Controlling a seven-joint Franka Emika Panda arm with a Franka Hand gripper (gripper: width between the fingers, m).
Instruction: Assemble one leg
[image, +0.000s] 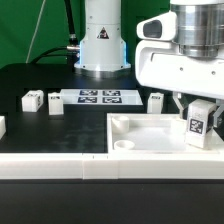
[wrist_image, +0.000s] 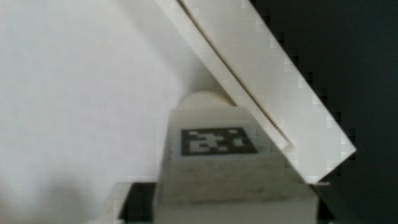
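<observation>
Clamped in the gripper (image: 197, 108), jaws tight on both sides: the leg (image: 197, 126), right of exterior frame, over right end of tray piece (image: 150, 128). Keep upright, lower straight, let go only once seated. Exterior only: spare legs (image: 33, 100), marker board (image: 100, 97). Wrist only: tag close-up beside tray wall.

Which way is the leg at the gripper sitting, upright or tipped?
Upright, or close to it. In the exterior view the leg sits in the gripper with its long side vertical, over the white tray.
</observation>
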